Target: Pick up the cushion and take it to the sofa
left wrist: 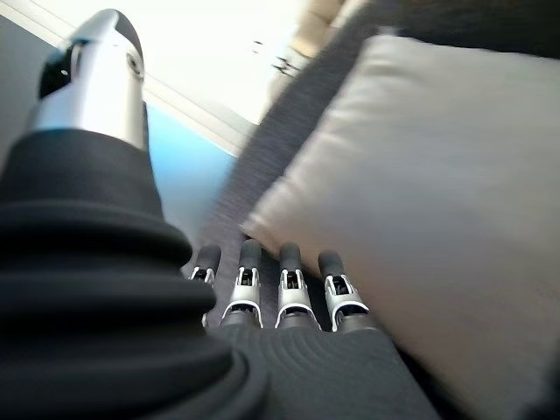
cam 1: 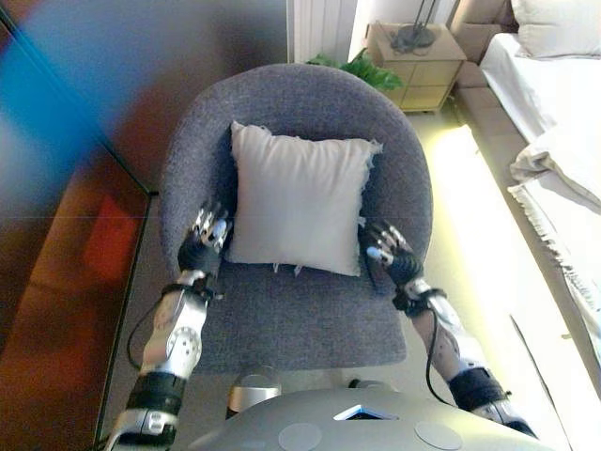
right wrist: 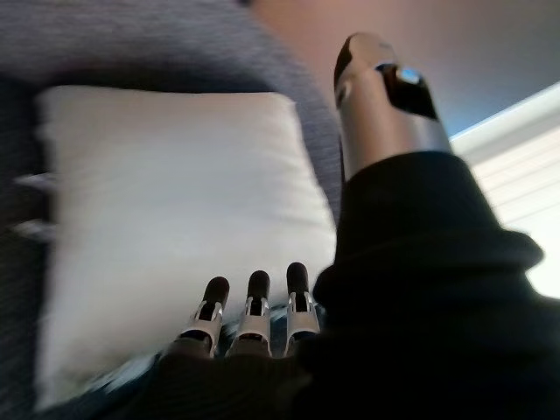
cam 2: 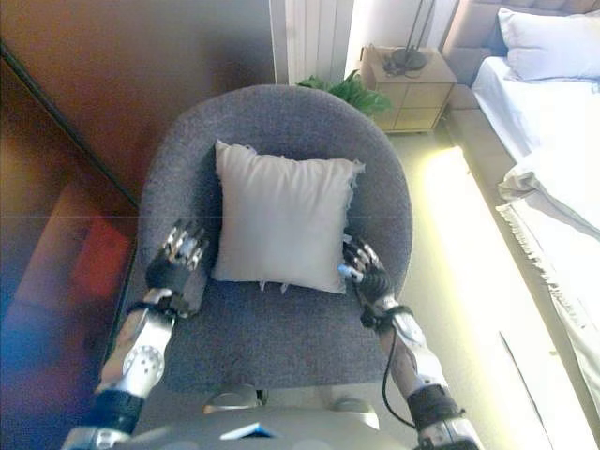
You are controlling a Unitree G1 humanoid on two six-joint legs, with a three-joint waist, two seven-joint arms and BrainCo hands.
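The cushion (cam 1: 299, 199) leans against the back of a grey chair (cam 1: 291, 310), its lower edge on the seat and its top edge up toward the backrest; it is square, so it has no real long axis, and its broad face tilts up and forward toward the robot. The left hand (cam 1: 205, 246) sits just beside the cushion's lower left corner, and the right hand (cam 1: 385, 252) just beside the lower right corner, so the cushion lies between them. Both hands have their fingers (left wrist: 293, 293) straight and apart, thumbs standing clear, holding nothing; in the wrist views the fingertips reach the cushion's edge or just short of it, and I cannot tell whether they touch. This looks like the approach before the pick-up: the hands are framing the cushion but no grasp is made. The next move probably calls for pressing both palms inward against the two side edges, or curling the fingers under the lower corners, then lifting it off the seat. Being soft, it will likely buckle unless squeezed evenly. A bed (cam 1: 554, 103) and a nightstand (cam 1: 418, 66) stand to the right; no sofa is visible.
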